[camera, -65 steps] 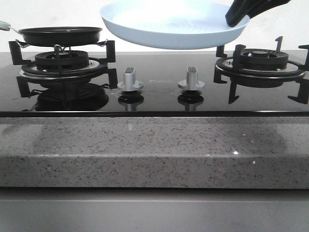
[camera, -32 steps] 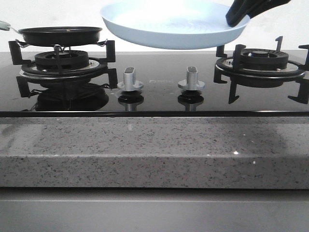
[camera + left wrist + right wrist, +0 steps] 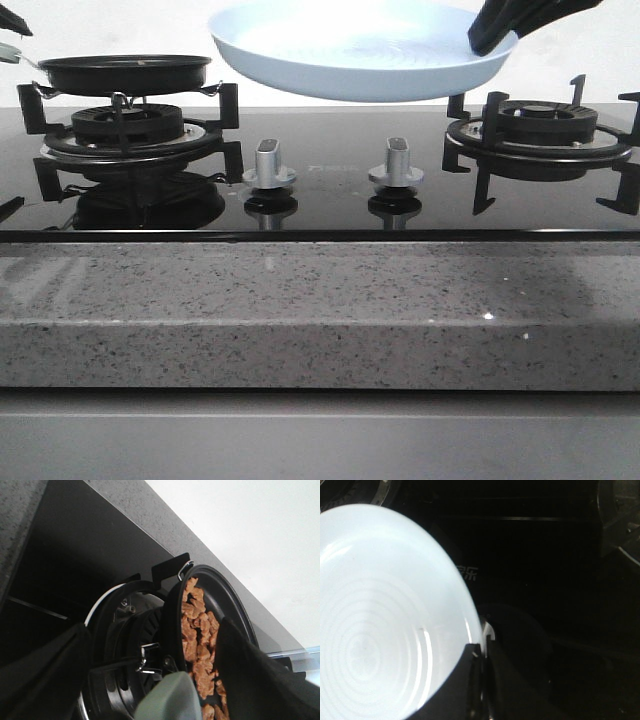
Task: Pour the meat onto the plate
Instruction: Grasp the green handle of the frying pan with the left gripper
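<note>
The black frying pan (image 3: 125, 72) sits on the left burner, its pale-green handle (image 3: 8, 50) pointing left. In the left wrist view the meat (image 3: 199, 635), a heap of small tan slices, lies in the pan (image 3: 227, 597). My left gripper (image 3: 155, 650) is open, its fingers wide apart on either side of the handle (image 3: 167, 700); one fingertip shows in the front view (image 3: 12, 18). My right gripper (image 3: 487, 40) is shut on the rim of the pale-blue plate (image 3: 350, 55) and holds it, empty, above the stove's back middle. The plate (image 3: 375, 615) and the right gripper (image 3: 481, 652) also show in the right wrist view.
Two silver knobs (image 3: 269, 165) (image 3: 396, 165) stand on the black glass hob between the burners. The right burner's grate (image 3: 540, 125) is bare. A speckled grey stone counter edge (image 3: 320, 310) runs along the front.
My left gripper's finger has come into the front view at the top left, near the pan handle. The plate and right gripper have stayed where they were.
</note>
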Robot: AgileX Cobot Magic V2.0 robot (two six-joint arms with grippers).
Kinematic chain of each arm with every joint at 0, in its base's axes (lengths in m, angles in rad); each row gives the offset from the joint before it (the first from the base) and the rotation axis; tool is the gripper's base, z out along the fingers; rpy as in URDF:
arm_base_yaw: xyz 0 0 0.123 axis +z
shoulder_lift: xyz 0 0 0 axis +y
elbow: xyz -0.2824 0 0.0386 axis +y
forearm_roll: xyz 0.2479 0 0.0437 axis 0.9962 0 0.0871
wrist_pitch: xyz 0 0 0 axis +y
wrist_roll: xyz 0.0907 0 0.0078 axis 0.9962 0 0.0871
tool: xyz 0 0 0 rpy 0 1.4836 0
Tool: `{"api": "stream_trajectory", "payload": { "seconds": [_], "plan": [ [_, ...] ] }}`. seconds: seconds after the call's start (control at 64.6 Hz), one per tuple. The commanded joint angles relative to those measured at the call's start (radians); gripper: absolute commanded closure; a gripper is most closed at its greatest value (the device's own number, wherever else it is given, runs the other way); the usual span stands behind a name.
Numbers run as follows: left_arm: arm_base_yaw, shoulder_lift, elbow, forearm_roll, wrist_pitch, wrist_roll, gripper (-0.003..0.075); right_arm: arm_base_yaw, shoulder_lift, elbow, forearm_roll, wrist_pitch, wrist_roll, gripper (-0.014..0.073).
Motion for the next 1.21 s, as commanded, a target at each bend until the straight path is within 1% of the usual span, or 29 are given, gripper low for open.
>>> {"api": "stream_trajectory", "payload": {
  "seconds": [0.0, 0.108, 0.278, 0.51, 0.727, 0.913, 1.191],
  "plan": [
    [-0.005, -0.051, -0.035, -0.066, 0.034, 0.001, 0.0214, -0.004, -0.036, -0.028, 0.034, -0.053, -0.008, 0.0662],
    [-0.005, -0.051, -0.035, -0.064, 0.05, -0.01, 0.0279, -0.004, -0.036, -0.028, 0.034, -0.053, -0.008, 0.0662],
    [-0.005, -0.051, -0.035, -0.066, 0.081, -0.029, 0.0428, -0.004, -0.036, -0.028, 0.034, -0.053, -0.008, 0.0662],
    [-0.005, -0.051, -0.035, -0.066, 0.087, -0.035, 0.0566, -0.004, -0.036, -0.028, 0.034, -0.053, -0.008, 0.0662],
    [-0.005, -0.051, -0.035, -0.066, 0.106, -0.035, 0.0742, -0.004, -0.036, -0.028, 0.034, -0.053, -0.008, 0.0662],
    [-0.005, -0.051, -0.035, -0.08, 0.127, -0.035, 0.0741, -0.004, -0.036, -0.028, 0.034, -0.053, -0.008, 0.0662],
    [-0.005, -0.071, -0.037, -0.16, 0.166, -0.035, 0.0741, -0.004, -0.036, -0.028, 0.034, -0.053, -0.008, 0.0662]
  ]
}}
